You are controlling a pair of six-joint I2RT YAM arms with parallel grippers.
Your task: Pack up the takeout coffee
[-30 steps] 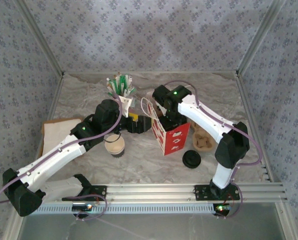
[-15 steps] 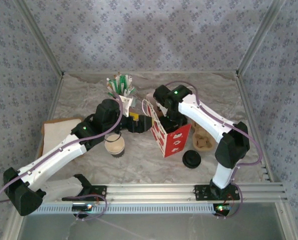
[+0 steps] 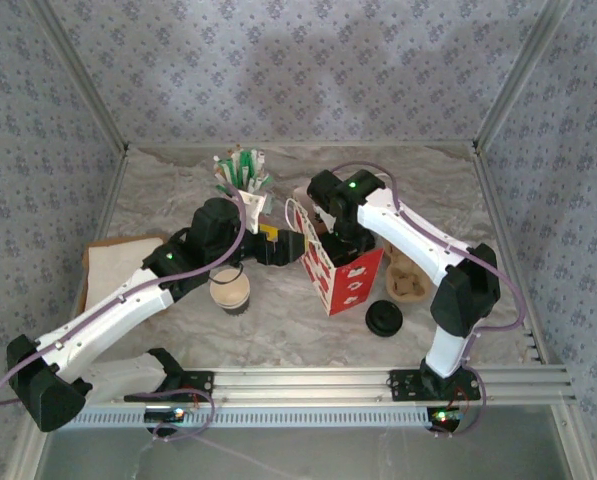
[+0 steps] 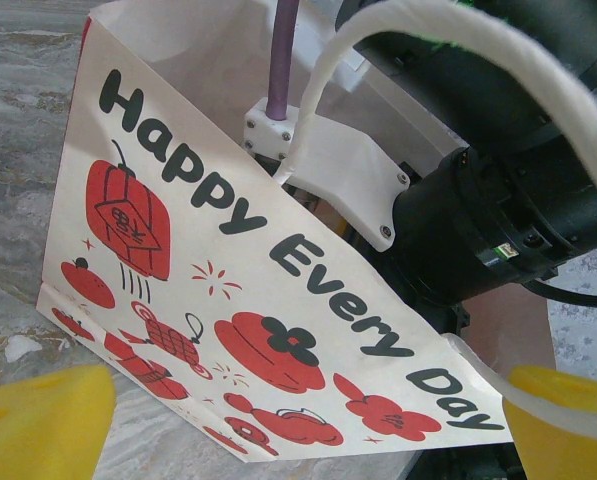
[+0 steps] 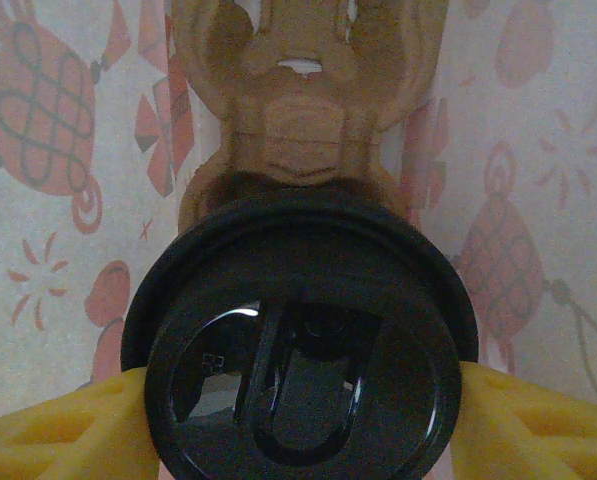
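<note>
A takeout coffee cup (image 3: 230, 290), cream inside with a dark wall, stands open on the table beside my left arm. The red-and-white paper bag (image 3: 348, 275) stands mid-table. My right gripper (image 5: 298, 425) reaches down into it, shut on a black-lidded cup (image 5: 298, 340), with a yellow finger (image 5: 58, 430) on each side. A brown cardboard carrier (image 5: 303, 120) lies below on the bag's floor. My left gripper (image 4: 308, 425) is open just left of the bag, facing its printed side (image 4: 228, 250). Its yellow fingertips (image 4: 38, 420) hold nothing.
A cup of sticks (image 3: 243, 185) stands behind the left gripper. A loose black lid (image 3: 385, 320) and a brown cardboard carrier (image 3: 408, 282) lie right of the bag. Flat paper (image 3: 113, 265) lies at the left edge. The bag's rope handle (image 4: 448, 50) arcs over the right arm.
The bag has shifted slightly toward the front. Both arms have hardly moved, and the grippers are unchanged.
</note>
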